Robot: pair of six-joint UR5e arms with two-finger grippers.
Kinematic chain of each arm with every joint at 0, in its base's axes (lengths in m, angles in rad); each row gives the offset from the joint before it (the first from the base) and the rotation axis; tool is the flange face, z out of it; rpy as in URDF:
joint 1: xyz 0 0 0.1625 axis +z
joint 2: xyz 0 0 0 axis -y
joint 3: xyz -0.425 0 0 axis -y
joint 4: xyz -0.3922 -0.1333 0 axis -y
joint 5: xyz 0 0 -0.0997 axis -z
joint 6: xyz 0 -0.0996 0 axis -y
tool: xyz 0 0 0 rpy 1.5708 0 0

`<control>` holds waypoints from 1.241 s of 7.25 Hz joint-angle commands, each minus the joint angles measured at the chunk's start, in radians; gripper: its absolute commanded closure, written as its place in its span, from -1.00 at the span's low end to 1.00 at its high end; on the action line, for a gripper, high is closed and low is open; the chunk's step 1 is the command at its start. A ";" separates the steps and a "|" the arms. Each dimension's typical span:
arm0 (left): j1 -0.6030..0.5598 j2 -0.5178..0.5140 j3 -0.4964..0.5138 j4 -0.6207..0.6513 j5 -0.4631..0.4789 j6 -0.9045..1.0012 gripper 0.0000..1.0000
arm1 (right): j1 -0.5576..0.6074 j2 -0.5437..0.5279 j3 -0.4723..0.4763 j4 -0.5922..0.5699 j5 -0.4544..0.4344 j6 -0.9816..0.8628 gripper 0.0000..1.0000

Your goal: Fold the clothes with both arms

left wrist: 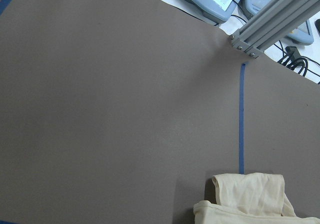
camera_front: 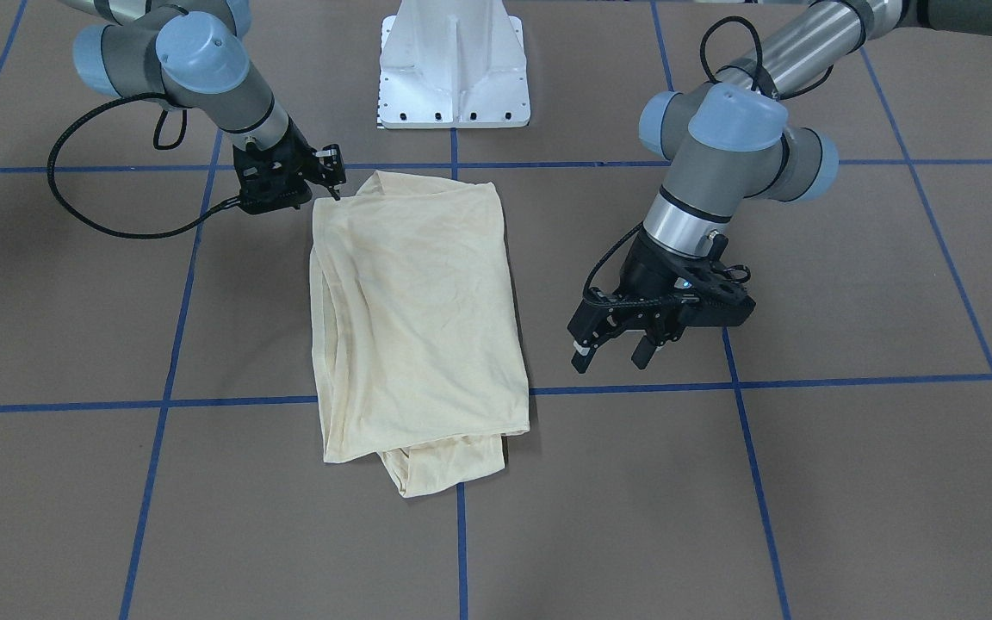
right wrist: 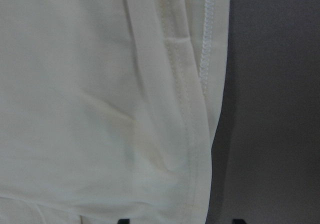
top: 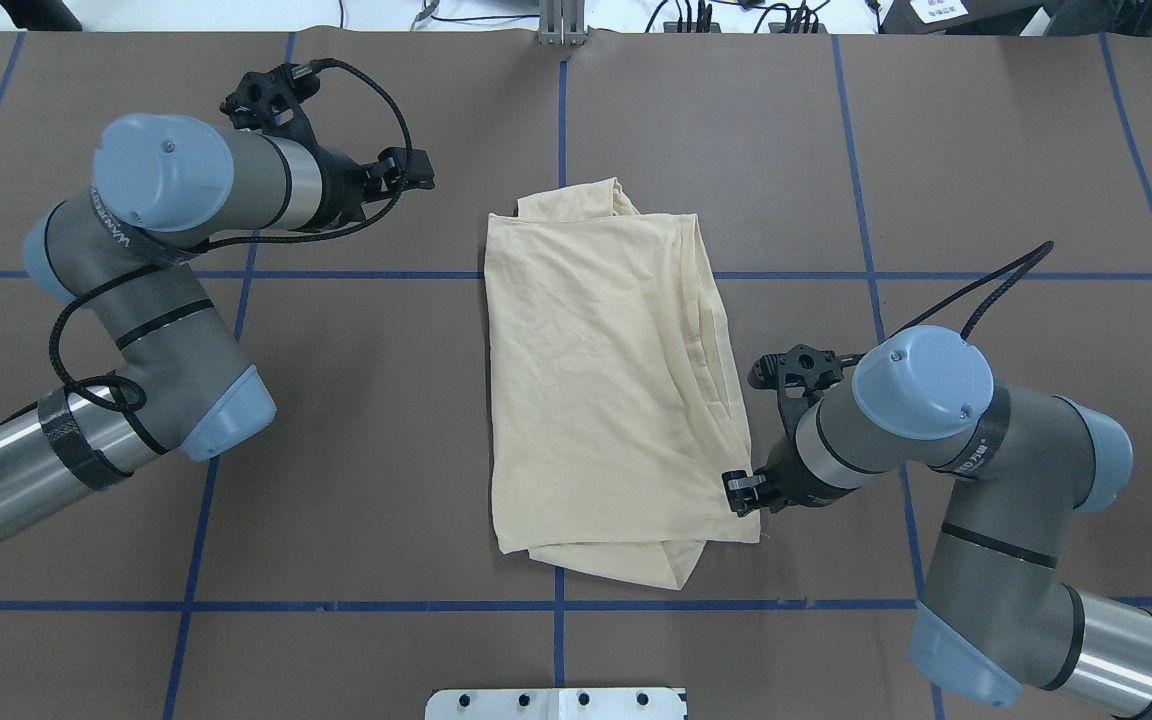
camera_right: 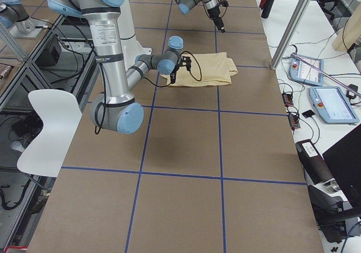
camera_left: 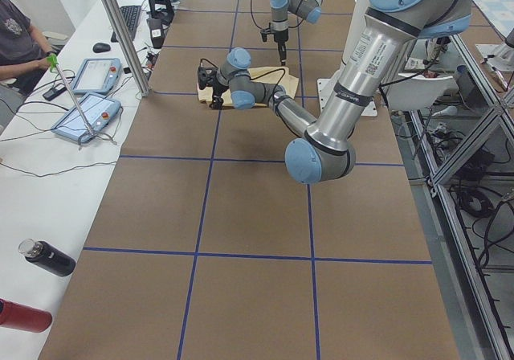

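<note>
The clothes are one pale cream shirt folded into a tall rectangle at the table's middle, plain side up, with a sleeve end poking out at the far edge. My left gripper hangs open above the bare table, a short way off the shirt's far left corner, with nothing between its fingers. My right gripper sits low at the shirt's near right corner. Its wrist view shows the hemmed edge close up and two fingertips wide apart, so it is open.
The white pedestal base stands at the robot's side of the table. Blue tape lines grid the brown surface. An aluminium post and teach pendants stand past the far edge, where a person sits.
</note>
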 commanded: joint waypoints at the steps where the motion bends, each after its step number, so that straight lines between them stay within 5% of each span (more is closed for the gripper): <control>1: 0.000 -0.002 -0.033 0.004 -0.009 0.010 -1.00 | 0.018 0.013 0.003 0.000 -0.041 -0.006 -0.99; 9: 0.005 -0.005 -0.081 -0.005 0.005 0.008 -1.00 | 0.084 0.238 -0.201 0.000 -0.224 -0.151 -0.61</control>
